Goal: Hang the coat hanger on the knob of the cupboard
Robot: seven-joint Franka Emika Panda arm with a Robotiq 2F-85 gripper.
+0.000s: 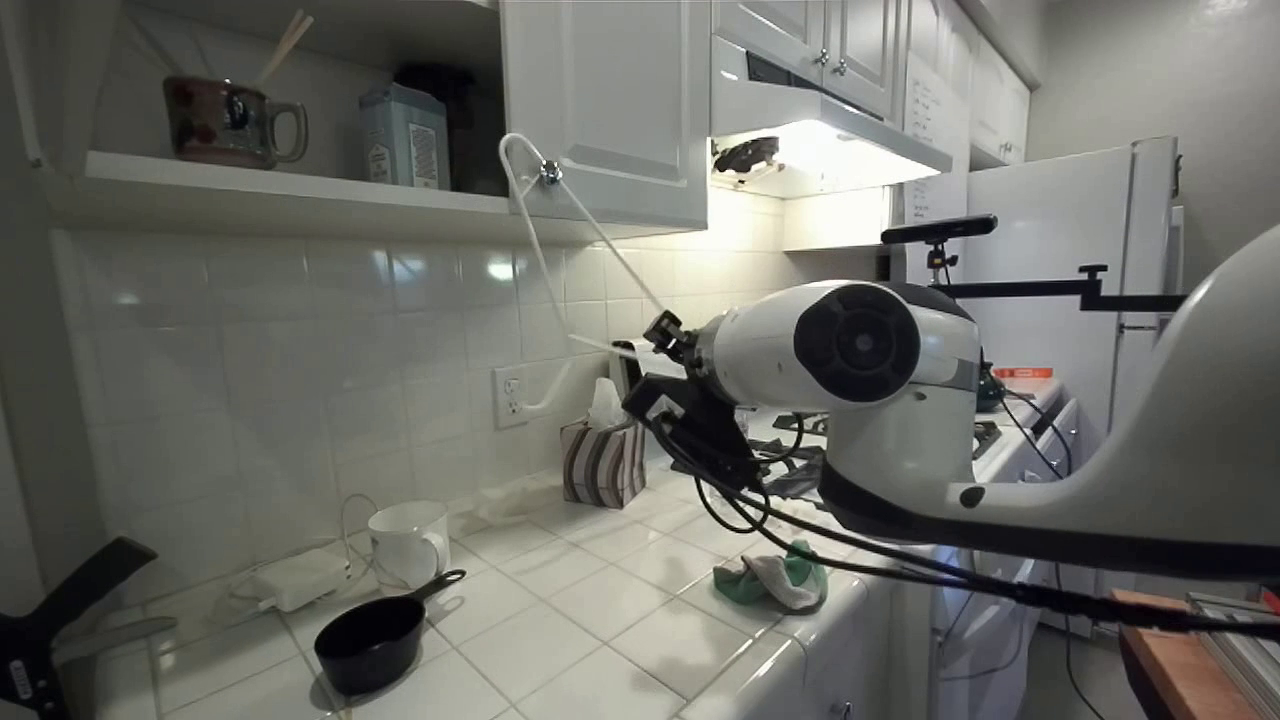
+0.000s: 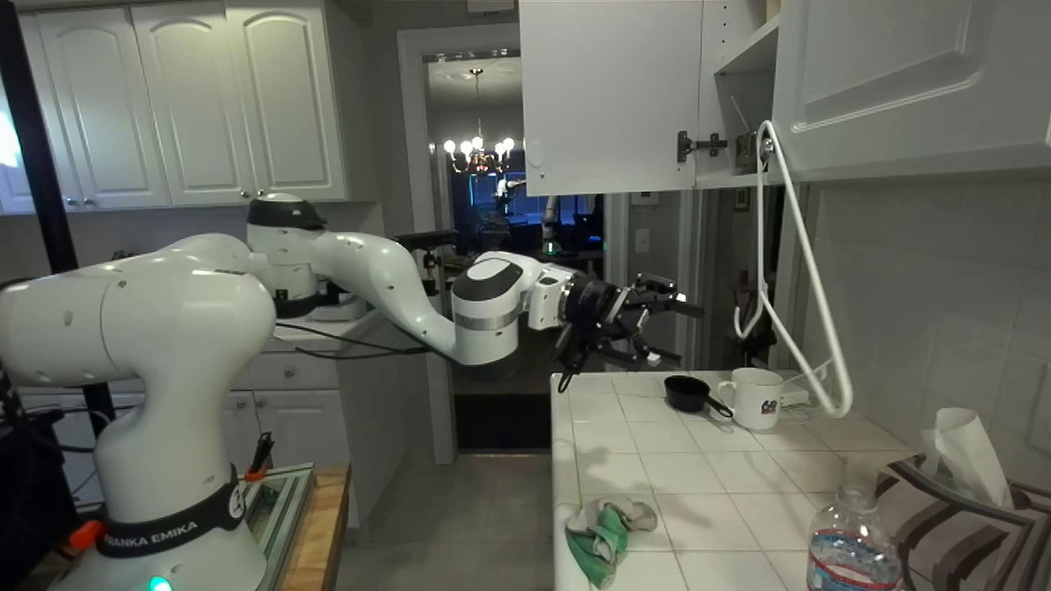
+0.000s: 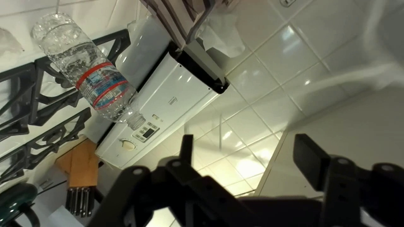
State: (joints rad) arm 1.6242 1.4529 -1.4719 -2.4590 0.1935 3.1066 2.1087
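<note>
Plainly white and slender, the coat hanger (image 2: 811,264), rounded corner uppermost.

Countertop (image 1: 580,612) in both exterior views; wrist view apparently toward backsplash (image 3: 271,91).

- hand (image 3: 246,157): mostly black
- coat hanger (image 2: 813,269), near the hand: white
- knob (image 1: 551,172), higher than the hand: silver
- cupboard (image 1: 620,90), also higher than the hand: white
- patterned mug (image 1: 220,122), higher than the hand: dark reddish brown and grey
- tissue box (image 1: 604,465), lower than the hand: stripes of brown, grey and cream
- cloth (image 2: 608,535), below the hand: green and grey
- pan (image 1: 368,645), lower than the hand: black
- bottle (image 3: 102,83), lower than the hand: clear with red and blue bands
- table (image 2: 710,469), below the hand: white, gridded with greyish lines
</note>
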